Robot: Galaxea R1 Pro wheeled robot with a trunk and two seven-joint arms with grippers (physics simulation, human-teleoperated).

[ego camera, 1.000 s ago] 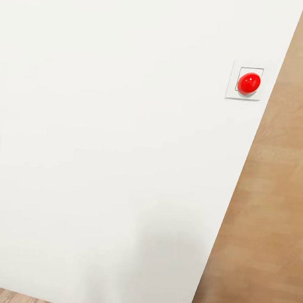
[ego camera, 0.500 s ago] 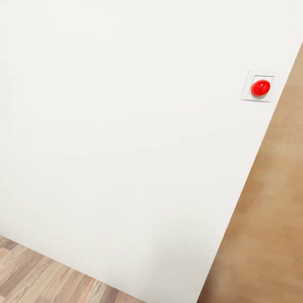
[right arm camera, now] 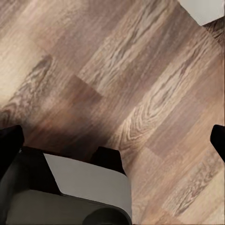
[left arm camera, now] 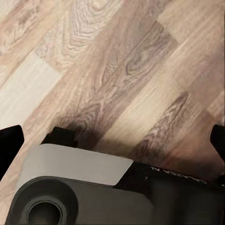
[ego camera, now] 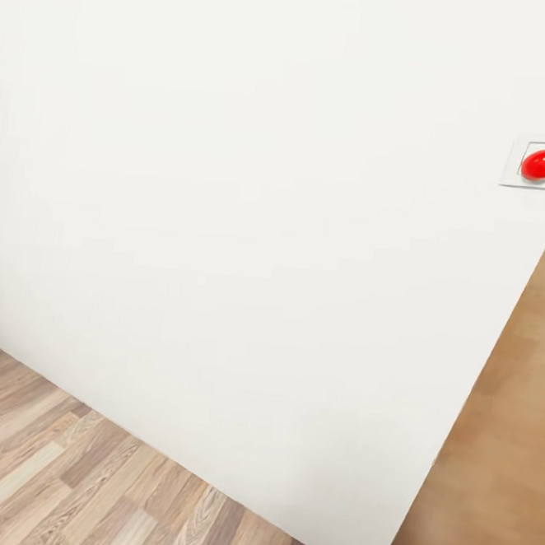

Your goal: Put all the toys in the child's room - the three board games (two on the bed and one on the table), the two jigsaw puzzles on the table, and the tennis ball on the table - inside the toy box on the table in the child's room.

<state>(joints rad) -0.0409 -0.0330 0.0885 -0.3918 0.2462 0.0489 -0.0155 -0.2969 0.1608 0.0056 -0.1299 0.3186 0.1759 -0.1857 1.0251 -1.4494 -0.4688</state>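
Note:
The toys, the toy box and the table are out of view. In the left wrist view my left gripper (left arm camera: 112, 140) is open, its dark fingertips (left arm camera: 9, 143) at the picture's two sides, with only wood plank floor (left arm camera: 122, 70) between them. My right gripper (right arm camera: 112, 140) is open too, with its fingertips (right arm camera: 9, 140) wide apart over the same kind of floor (right arm camera: 122, 79). Neither holds anything.
A plain white wall (ego camera: 227, 219) stands close ahead in the head view, with a red round button (ego camera: 541, 164) on a white plate near its right edge. A brown wooden surface (ego camera: 504, 458) adjoins the wall on the right. Plank floor (ego camera: 56, 477) shows at lower left.
The whole head picture has shifted, so the camera moved: the button sits further right and more floor shows at lower left. Nothing in the scene itself has moved.

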